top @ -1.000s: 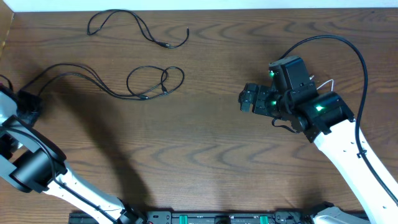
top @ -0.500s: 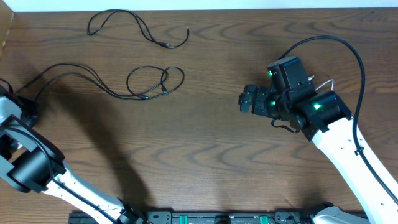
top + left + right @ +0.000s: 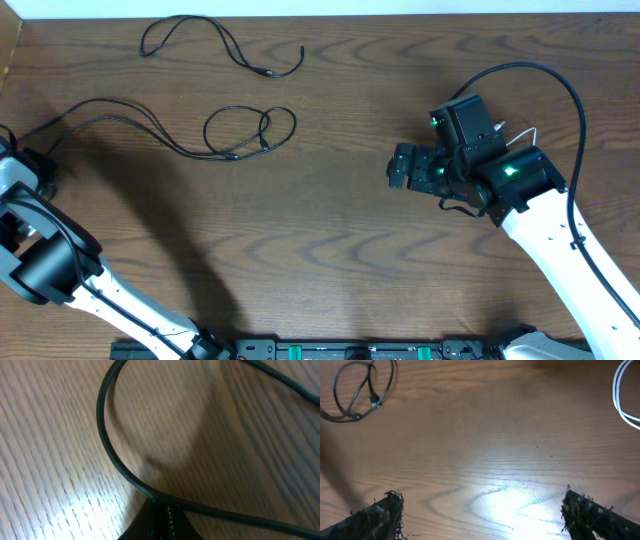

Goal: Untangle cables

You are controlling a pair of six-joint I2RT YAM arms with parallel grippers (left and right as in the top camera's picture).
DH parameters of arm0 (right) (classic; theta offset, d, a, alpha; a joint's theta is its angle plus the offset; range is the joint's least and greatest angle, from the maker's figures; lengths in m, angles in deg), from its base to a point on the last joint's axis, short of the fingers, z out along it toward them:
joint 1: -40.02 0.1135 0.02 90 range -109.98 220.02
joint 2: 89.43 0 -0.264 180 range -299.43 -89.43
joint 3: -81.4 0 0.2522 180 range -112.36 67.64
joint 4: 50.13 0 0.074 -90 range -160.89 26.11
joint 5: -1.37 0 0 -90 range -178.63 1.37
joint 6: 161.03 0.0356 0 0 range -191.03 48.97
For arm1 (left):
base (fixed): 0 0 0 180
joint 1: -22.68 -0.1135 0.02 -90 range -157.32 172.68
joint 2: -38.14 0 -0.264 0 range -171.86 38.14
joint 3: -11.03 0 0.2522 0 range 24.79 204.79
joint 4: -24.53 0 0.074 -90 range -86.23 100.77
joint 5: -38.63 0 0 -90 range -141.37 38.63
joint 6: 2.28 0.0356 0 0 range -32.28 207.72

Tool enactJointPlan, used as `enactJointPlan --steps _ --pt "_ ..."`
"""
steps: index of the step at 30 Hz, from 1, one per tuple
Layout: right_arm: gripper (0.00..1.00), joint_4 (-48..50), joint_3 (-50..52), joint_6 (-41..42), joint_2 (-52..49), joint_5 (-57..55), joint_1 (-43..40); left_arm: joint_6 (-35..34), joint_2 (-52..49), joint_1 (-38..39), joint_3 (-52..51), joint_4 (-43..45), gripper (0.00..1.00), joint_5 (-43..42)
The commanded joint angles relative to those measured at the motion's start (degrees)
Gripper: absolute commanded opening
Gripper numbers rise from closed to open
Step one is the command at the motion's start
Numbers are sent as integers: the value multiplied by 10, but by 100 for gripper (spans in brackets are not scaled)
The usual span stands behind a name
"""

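Note:
The longer black cable (image 3: pixel 150 125) runs from a loop (image 3: pixel 250 130) near the table's middle out to the far left. There my left gripper (image 3: pixel 38 163) is shut on a bend along it. In the left wrist view that black cable (image 3: pixel 107 450) curves across the wood and passes over the shut left gripper (image 3: pixel 161 512). A second black cable (image 3: pixel 220 45) lies apart along the far edge. The white cable (image 3: pixel 527 133) peeks out beside my right arm as a white cable (image 3: pixel 622 397) curve. My right gripper (image 3: pixel 400 168) (image 3: pixel 482 510) hangs open over bare wood, with the black loop (image 3: pixel 360 390) ahead.
The wooden table (image 3: pixel 320 250) ends at a pale strip along the far side. A thick black cable (image 3: pixel 560 90) arcs over the right arm. The left arm's links (image 3: pixel 60 270) fill the near left corner.
My left gripper has drawn further left with a bend of the black cable in it. The right gripper has shifted slightly toward the near edge.

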Motion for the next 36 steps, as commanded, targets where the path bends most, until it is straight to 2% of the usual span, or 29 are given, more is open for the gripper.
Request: enactJointPlan --steps 1,4,8,10,11,14,23,25,27,29,36 --pt "99 -6 1 -5 -3 2 2 33 -7 12 56 -4 8 -14" --pt "99 -13 1 -5 -3 7 2 31 5 31 112 -28 8 -75" --pt "99 -13 1 -5 -3 7 2 -30 38 62 133 -50 8 -82" --pt "99 -13 1 -5 -3 7 2 -69 55 79 133 -69 17 -90" --pt "99 -13 1 -6 -3 7 2 -89 62 88 133 -78 28 -92" --pt "99 -13 1 -13 -3 7 2 -102 72 108 133 -112 31 -102" --pt "99 -10 1 -14 -3 5 2 -102 73 191 129 -354 32 -207" --pt "99 -9 1 -13 -3 5 2 -102 73 214 121 -397 44 -207" --pt "99 -8 1 -13 -3 5 2 -103 73 237 110 -418 52 -207" --pt "99 -6 1 -13 -3 5 2 -115 73 265 94 -427 67 -207" --pt "99 -5 1 -13 -3 5 2 -115 71 355 47 -419 68 -200"
